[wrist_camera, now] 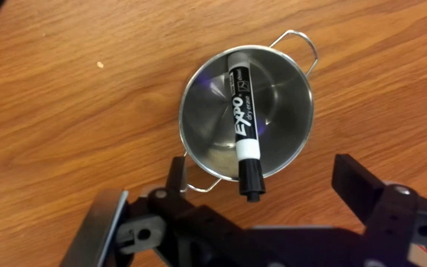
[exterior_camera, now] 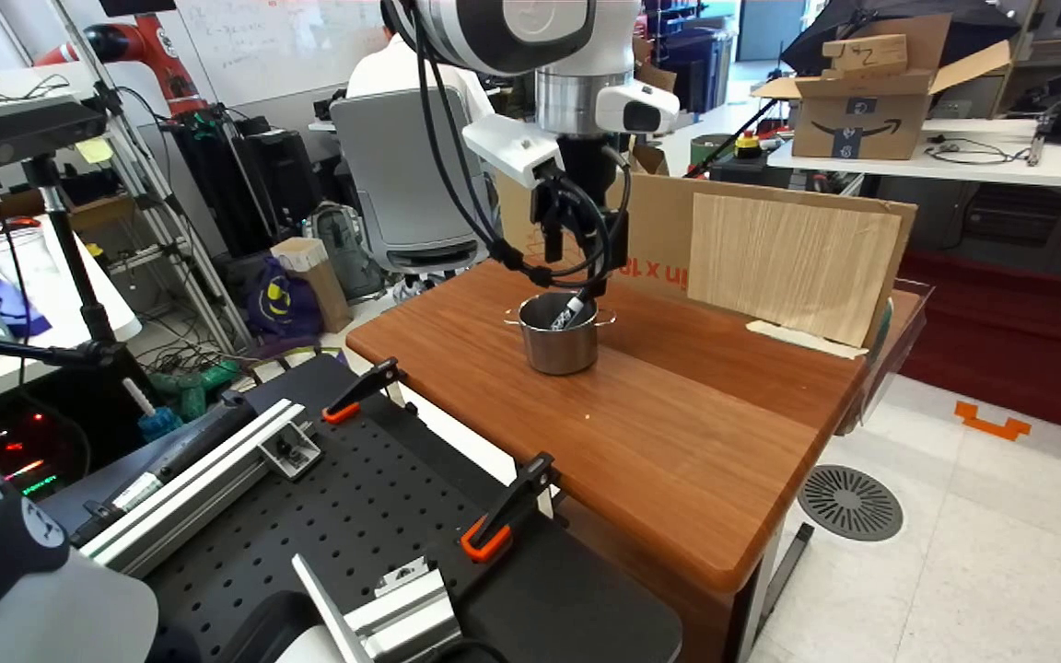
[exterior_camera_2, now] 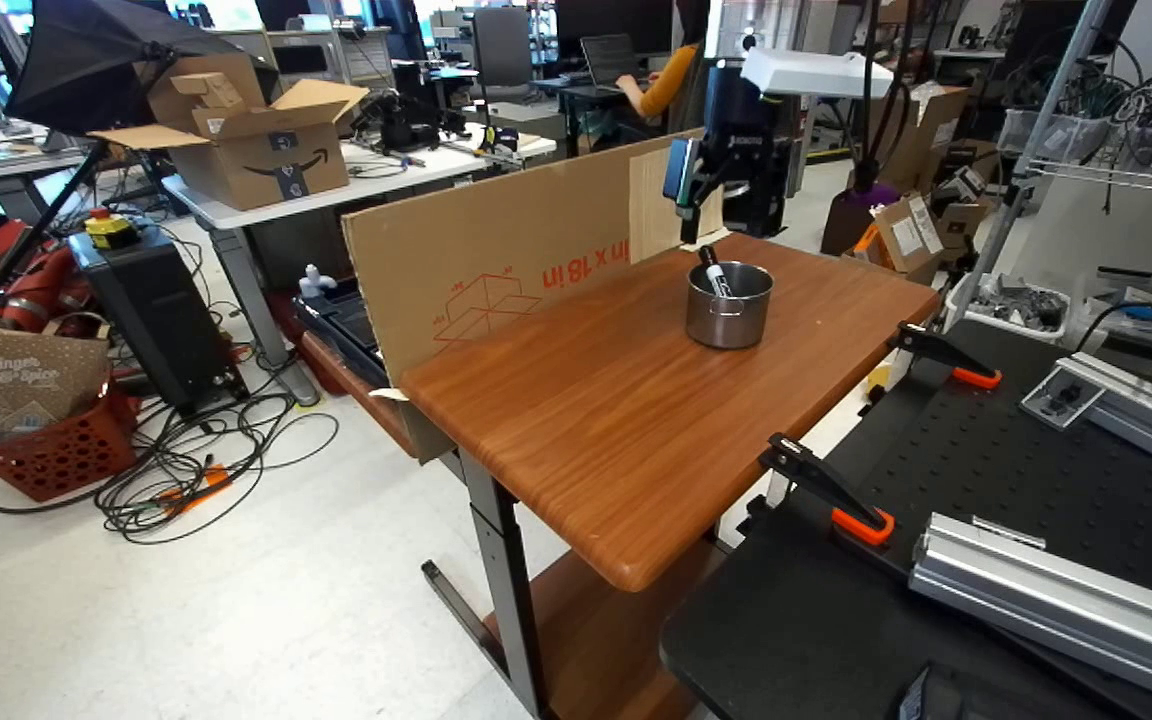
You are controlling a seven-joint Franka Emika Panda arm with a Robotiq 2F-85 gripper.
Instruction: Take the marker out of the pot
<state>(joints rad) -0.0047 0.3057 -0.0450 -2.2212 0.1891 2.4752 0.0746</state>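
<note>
The marker (wrist_camera: 244, 111) is black and white with a black cap. It leans inside the pot with its cap sticking out over the rim; it also shows in both exterior views (exterior_camera: 567, 314) (exterior_camera_2: 716, 273). The pot (wrist_camera: 284, 111) is small, round and silver with two wire side handles, and stands upright on the wooden table (exterior_camera: 561, 352) (exterior_camera_2: 726, 325). My gripper (wrist_camera: 259, 163) is open and empty, pointing down above the pot's rim. In the wrist view the marker's cap lies between the two spread fingers, touching neither. The gripper also shows in an exterior view (exterior_camera: 577, 272).
The brown wooden table (exterior_camera_2: 576, 400) has an upright cardboard panel (exterior_camera_2: 496, 280) along its far edge. Orange-tipped black clamps (exterior_camera: 507, 511) (exterior_camera: 355, 391) sit at the table's near edge beside a black perforated plate (exterior_camera: 365, 497). Cables hang from the arm beside the gripper.
</note>
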